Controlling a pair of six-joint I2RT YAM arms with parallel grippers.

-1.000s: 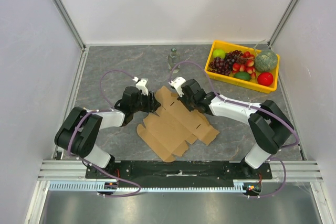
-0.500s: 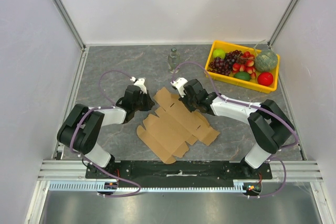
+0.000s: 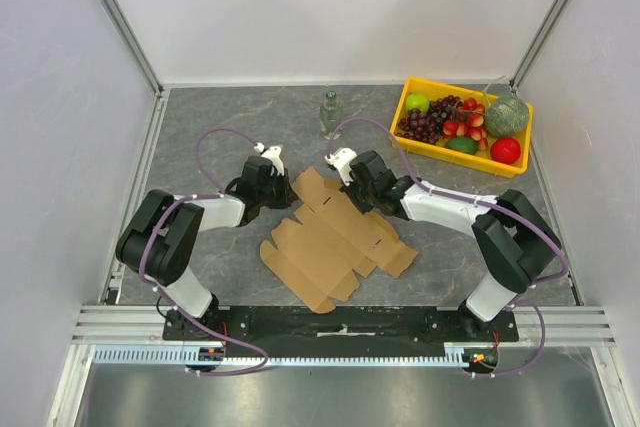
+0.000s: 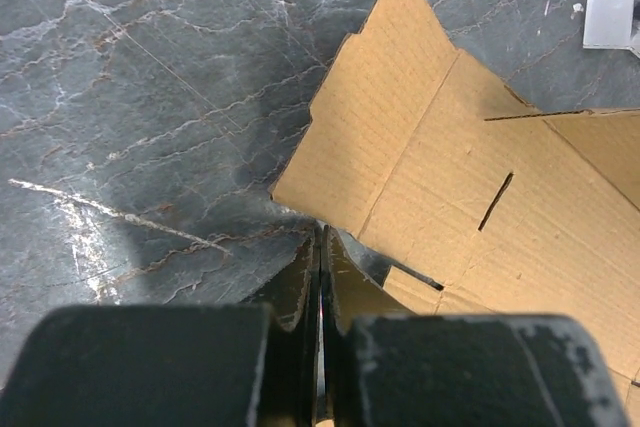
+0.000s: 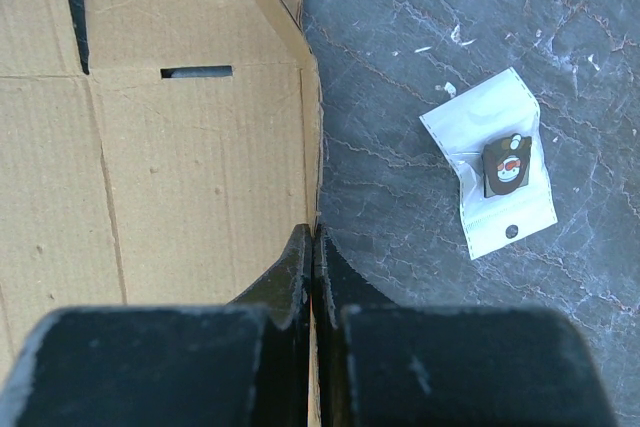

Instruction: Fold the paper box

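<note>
The paper box [image 3: 335,237] lies flat, unfolded, on the surface [image 3: 220,127] between my arms. The left gripper [image 4: 320,237] has its fingers pressed together at a flap corner, the right gripper [image 5: 313,237] likewise on an edge flap. I can't tell whether card sits between them. I'd confirm each bite, then raise the flaps slowly along the creases.

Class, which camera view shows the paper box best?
The top external view: nearly the whole paper box shows, flaps and tabs included. The left wrist view shows only part of it, with a corner flap and a slot; the right wrist view only part too, with a raised edge flap and a slot.
</note>
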